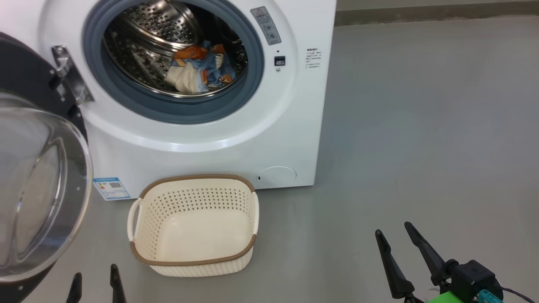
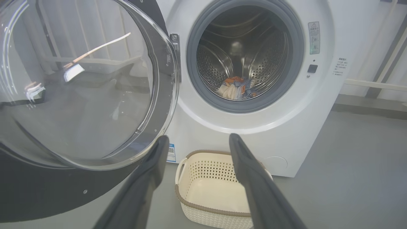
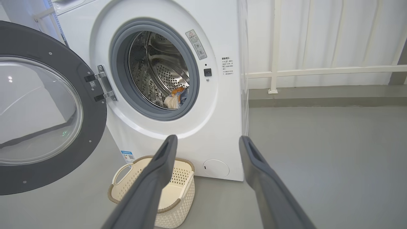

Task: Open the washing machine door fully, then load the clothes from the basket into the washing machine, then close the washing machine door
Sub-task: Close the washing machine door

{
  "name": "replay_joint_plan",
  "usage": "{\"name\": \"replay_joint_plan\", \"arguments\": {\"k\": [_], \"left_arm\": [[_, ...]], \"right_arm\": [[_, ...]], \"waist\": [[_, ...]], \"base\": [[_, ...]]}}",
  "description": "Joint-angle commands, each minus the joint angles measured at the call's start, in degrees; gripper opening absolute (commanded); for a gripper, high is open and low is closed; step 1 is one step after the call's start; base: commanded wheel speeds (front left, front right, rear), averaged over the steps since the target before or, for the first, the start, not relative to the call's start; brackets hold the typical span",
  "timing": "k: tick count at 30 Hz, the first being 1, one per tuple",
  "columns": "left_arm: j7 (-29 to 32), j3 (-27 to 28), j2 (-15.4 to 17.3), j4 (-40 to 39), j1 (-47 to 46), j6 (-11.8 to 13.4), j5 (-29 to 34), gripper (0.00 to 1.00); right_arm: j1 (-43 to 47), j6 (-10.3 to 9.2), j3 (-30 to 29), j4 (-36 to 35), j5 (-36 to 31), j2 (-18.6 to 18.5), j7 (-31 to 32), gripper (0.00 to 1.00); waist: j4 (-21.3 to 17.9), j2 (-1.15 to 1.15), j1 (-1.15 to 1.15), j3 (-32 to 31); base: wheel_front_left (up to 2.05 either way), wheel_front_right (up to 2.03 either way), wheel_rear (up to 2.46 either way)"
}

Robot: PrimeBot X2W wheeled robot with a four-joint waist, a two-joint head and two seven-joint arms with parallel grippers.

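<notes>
With the blue-and-cream printed clothes (image 1: 198, 71) being seen inside the white box-shaped washing machine (image 1: 210, 143) at twelve o'clock and the cream perforated basket (image 1: 198, 177) emptied, only the black-rimmed glass door (image 1: 42, 189) at nine is being left to shut, the left gripper (image 1: 95, 271) and right gripper (image 1: 393, 228) being held wide, empty.

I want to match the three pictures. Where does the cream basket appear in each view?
Head view: basket at lower centre, on the floor before the washing machine.
Left wrist view: basket at bottom centre, partly behind a dark finger.
Right wrist view: basket at bottom, left of centre, partly behind a dark finger.
Shared landmark: the round flap low on the machine, just right of the basket.
</notes>
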Motion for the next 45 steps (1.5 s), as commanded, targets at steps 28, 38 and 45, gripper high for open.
{"name": "replay_joint_plan", "arguments": {"k": [28,38,45], "left_arm": [[-0.4,2.9,-1.0,-2.0,0.0,0.4,-0.4,1.0],[-0.4,3.1,-1.4,-2.3,-0.1,0.4,-0.2,1.0],[-0.4,3.2,-1.6,-2.2,0.0,0.2,-0.4,1.0]], "right_arm": [[-0.6,0.08,4.8,-1.8,-0.5,-0.4,-0.3,1.0],[-1.8,0.08,5.8,-1.4,-0.6,-0.3,-0.3,1.0],[-2.0,0.08,5.9,-1.1,-0.5,-0.5,-0.3,1.0]], "waist": [[15.2,0.0,0.0,-0.1],[20.5,0.0,0.0,0.5],[23.6,0.0,0.0,0.6]], "base": [[0.0,0.0,0.0],[0.0,0.0,0.0],[0.0,0.0,0.0]]}}
